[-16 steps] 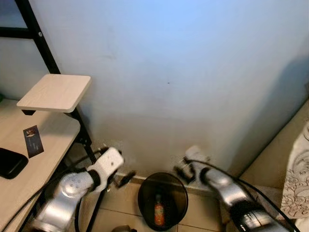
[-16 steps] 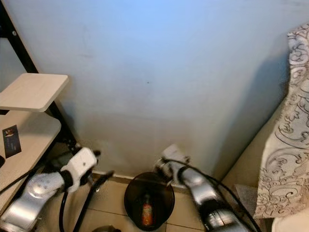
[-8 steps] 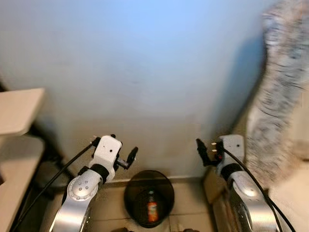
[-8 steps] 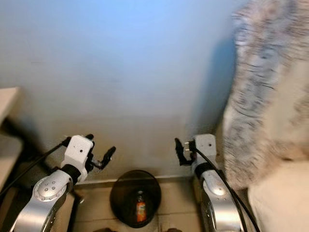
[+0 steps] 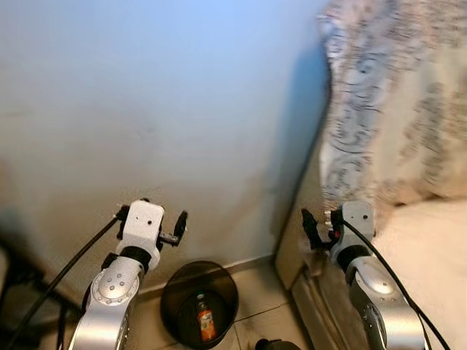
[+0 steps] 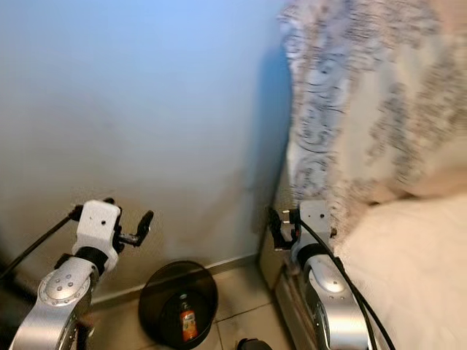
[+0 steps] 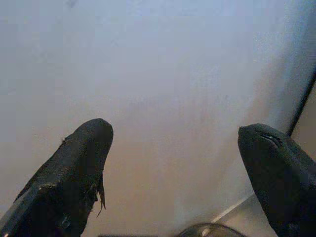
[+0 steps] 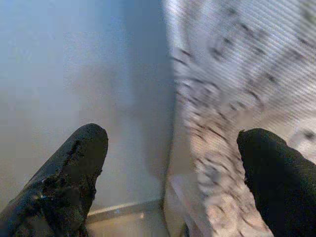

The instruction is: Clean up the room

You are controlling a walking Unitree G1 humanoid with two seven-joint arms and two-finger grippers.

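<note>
Partly blurred, bottle (image 5: 202,322) stands inside bin (image 5: 177,286)

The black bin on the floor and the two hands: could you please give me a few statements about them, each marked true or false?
1. The black bin stands on the tiled floor at the foot of the wall. True.
2. The bin is empty. False: a bottle with an orange label lies inside it.
3. The left hand holds the bottle. False: its fingers are spread apart with nothing between them.
4. The right hand is open, held up beside the patterned fabric. True.
5. The bin sits to the right of the right arm. False: it sits between the two arms, nearer the left one.
</note>
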